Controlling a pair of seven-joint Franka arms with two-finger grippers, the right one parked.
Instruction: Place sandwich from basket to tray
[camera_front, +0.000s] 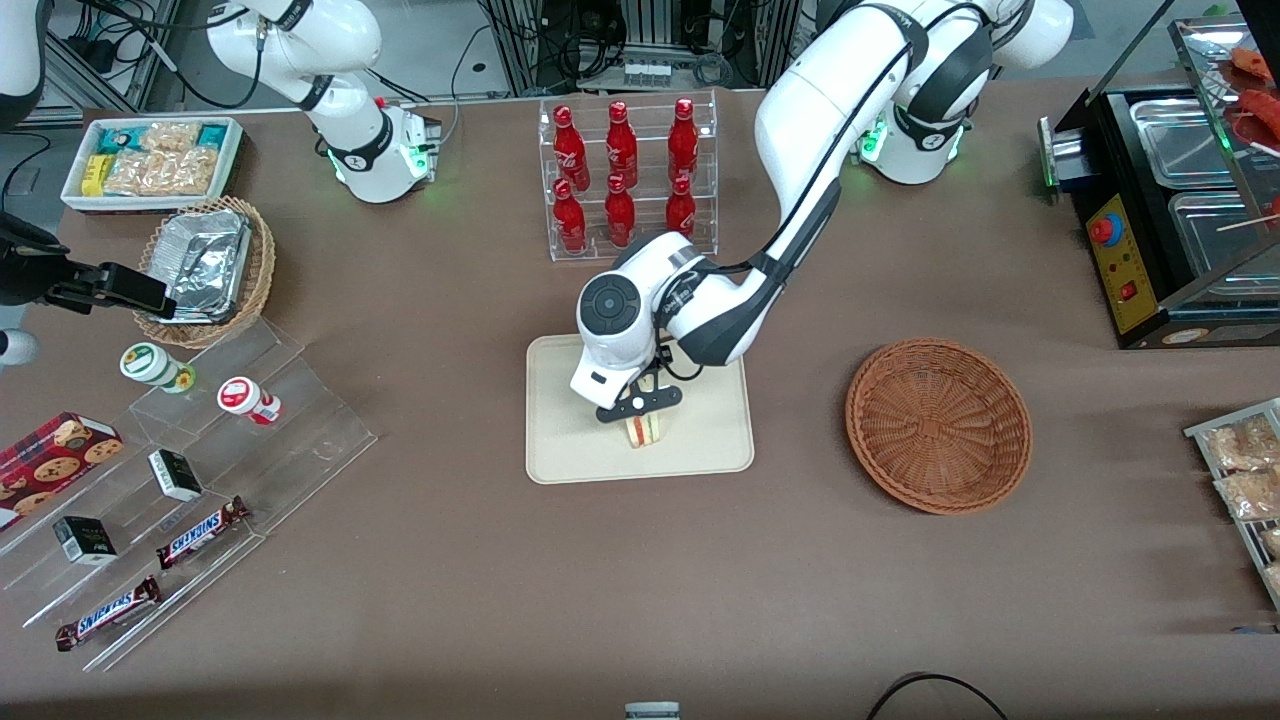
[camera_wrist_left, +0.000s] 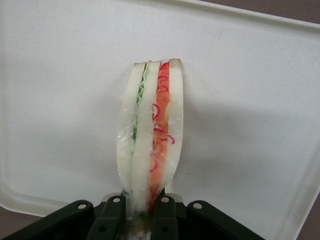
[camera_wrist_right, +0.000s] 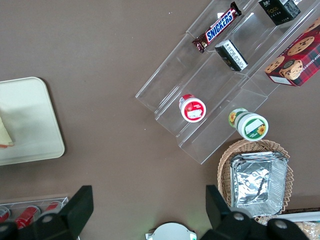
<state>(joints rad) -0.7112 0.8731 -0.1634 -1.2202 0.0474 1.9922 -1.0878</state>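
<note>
The sandwich (camera_front: 646, 430), a wedge of pale bread with red and green filling, stands on edge over the cream tray (camera_front: 570, 440), in the part of the tray nearer the front camera. My left gripper (camera_front: 645, 414) is directly above it and shut on its end. In the left wrist view the gripper (camera_wrist_left: 142, 202) clamps the wrapped sandwich (camera_wrist_left: 152, 135) between its jaws; I cannot tell whether it touches the tray. The reddish-brown basket (camera_front: 938, 425) sits empty beside the tray, toward the working arm's end. The tray (camera_wrist_right: 25, 125) also shows in the right wrist view.
A clear rack of red bottles (camera_front: 625, 180) stands farther from the camera than the tray. A stepped acrylic shelf (camera_front: 200, 450) with snacks, a tan wicker basket with foil trays (camera_front: 205, 265) and a white snack box (camera_front: 150, 160) lie toward the parked arm's end. A black machine (camera_front: 1170, 200) stands at the working arm's end.
</note>
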